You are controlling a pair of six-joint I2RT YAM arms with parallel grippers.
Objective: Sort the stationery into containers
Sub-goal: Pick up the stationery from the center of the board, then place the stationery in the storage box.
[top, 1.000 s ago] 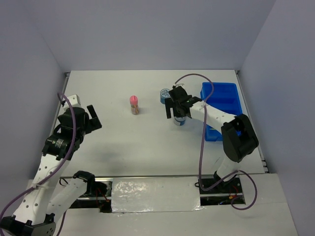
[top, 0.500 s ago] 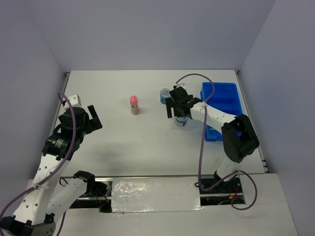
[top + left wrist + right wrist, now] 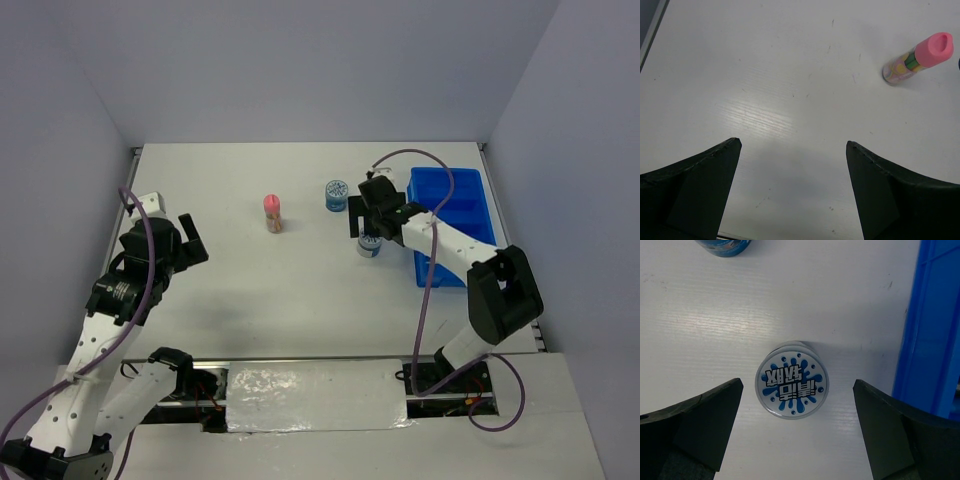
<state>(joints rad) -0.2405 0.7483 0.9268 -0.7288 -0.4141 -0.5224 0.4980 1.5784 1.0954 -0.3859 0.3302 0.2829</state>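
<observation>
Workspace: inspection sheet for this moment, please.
Surface: white table, faint scuffs.
Job's things: pink-topped tube mid-table; patterned roll left of the blue tray; second roll nearer, under the right arm.
Clutter: nothing seen.
Grippers: left pincer open over bare table; right pincer open, straddling the second roll from above, not touching.
Cables: purple left cable along its arm; right cable arcs over the tray.
Surroundings: plain pale walls.

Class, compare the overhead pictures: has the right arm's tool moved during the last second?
Yes. The right tool shifted slightly right, toward the bright blue plastic tray.
</observation>
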